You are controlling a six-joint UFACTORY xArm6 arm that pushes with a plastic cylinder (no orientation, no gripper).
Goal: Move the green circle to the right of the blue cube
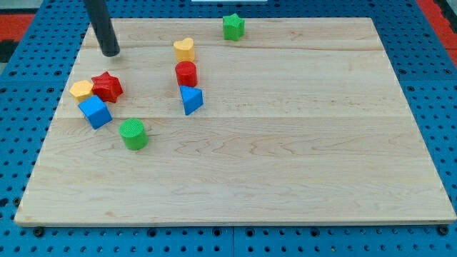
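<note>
Wooden board, rod arm, eight blocks.
Tip: bare rod, no fingers, holding nothing, upper left, clear of all blocks. Below it: yellow block, red star, blue cube. Green circle just right of and below the cube. Centre: yellow heart, red cylinder, blue triangle. Top: green star.

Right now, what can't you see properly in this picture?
- My rod: its upper part is cut off by the view's top; only my tip shows, above the red star.
- Whether the green circle touches the blue cube: they look apart.
</note>
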